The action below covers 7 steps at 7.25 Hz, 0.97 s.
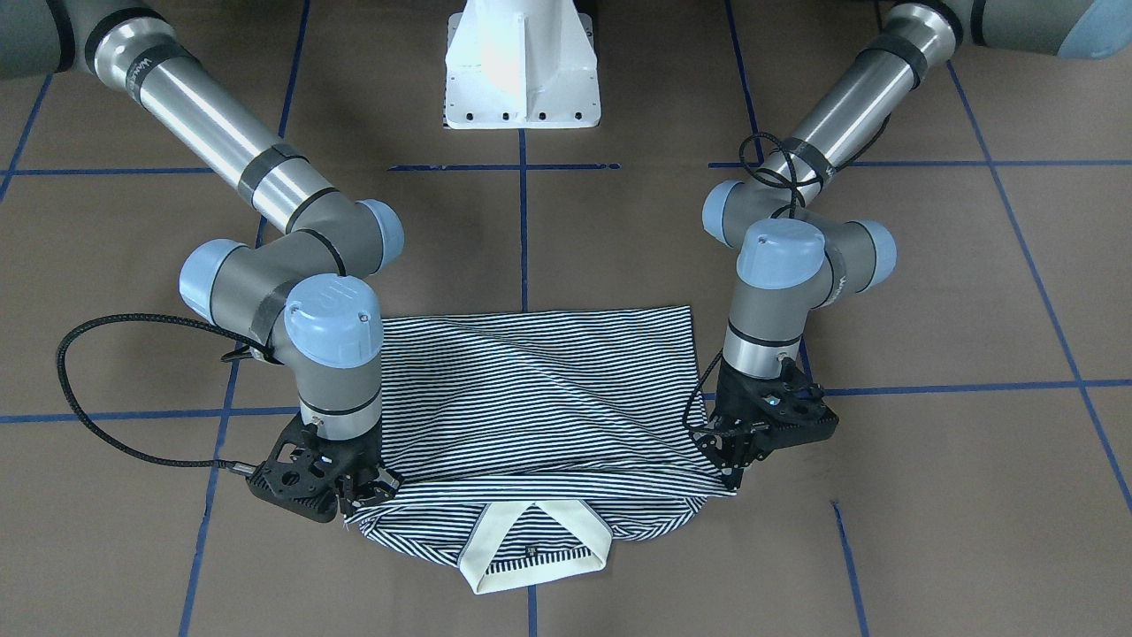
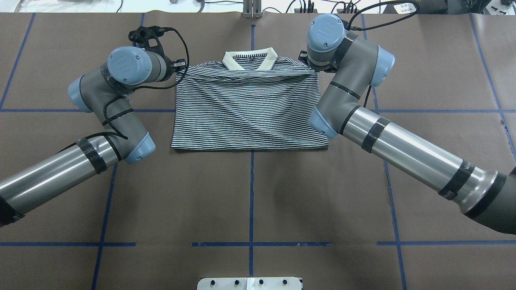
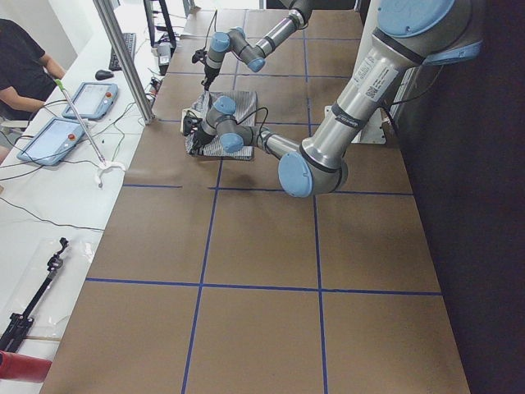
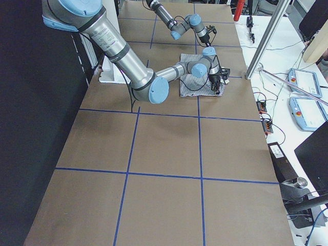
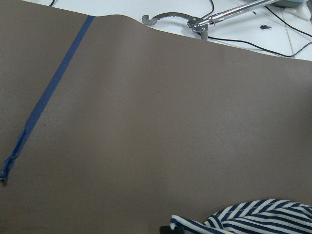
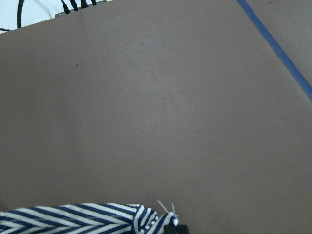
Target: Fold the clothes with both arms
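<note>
As its black fingers pinch together on striped cloth, the left gripper (image 1: 737, 471) has hold of one end of a folded edge on the polo shirt (image 1: 531, 389), right down at table level. Across the garment, the right gripper (image 1: 364, 494) does the same, jaws closed on the other end of that edge, with a little bunch of fabric gathered at its tips. Both wrist views agree: a wad of navy-and-white stripes sits at the bottom of each picture, with bare brown surface beyond. Between the two grips the upper layer of the shirt is pulled fairly flat, with long diagonal creases running across it. Just past the held edge, on the side away from the robot, the cream collar (image 1: 538, 541) and the rounded shoulders poke out from under the fold. The shirt lies on the brown table (image 1: 955, 292), straddling the centre line of the blue tape lines (image 1: 523, 230). A black cable (image 1: 84, 402) loops out from the right arm (image 1: 292, 265), the left arm (image 1: 796, 257) mirrors it, and the white pedestal base (image 1: 522, 71) stands well behind.
</note>
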Tool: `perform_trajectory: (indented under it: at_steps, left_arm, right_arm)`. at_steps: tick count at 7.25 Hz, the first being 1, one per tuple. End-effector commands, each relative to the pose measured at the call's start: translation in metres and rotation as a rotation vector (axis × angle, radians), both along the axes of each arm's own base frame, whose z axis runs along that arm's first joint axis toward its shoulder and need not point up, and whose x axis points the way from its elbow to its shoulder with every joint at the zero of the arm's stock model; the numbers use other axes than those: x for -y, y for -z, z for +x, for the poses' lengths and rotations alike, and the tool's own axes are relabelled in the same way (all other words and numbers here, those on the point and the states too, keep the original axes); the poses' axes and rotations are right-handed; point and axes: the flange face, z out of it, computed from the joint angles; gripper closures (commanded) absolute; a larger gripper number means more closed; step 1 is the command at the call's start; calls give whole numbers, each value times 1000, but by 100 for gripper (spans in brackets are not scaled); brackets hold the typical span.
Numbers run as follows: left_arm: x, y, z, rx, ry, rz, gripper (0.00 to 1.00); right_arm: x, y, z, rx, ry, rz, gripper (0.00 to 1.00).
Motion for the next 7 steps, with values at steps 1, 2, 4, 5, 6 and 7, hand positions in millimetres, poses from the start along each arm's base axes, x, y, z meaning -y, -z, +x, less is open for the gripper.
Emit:
perform_trajectory:
  at_steps: [1,2,4,5,6,7]
  left_arm:
    - [2,-1,3,4,-1,-4,86]
    - [2,0,4,2,-2,-2,79]
    - [-6,-15,-6,-37,0,32,75]
    - [-17,-18,-21,-75,-1,66,75]
    - [-31,-19,-35,-93,-1,78,74]
    - [-36,-18,-38,-100,-1,80,72]
  right_arm:
    - [1,4,-1,-1,4,5,64]
    - [1,8,-2,3,4,10,56]
    - [2,30,9,69,-11,53,43]
    - [-21,40,31,136,9,68,41]
    - [-60,20,63,174,21,66,38]
    - [-118,-2,74,205,46,56,37]
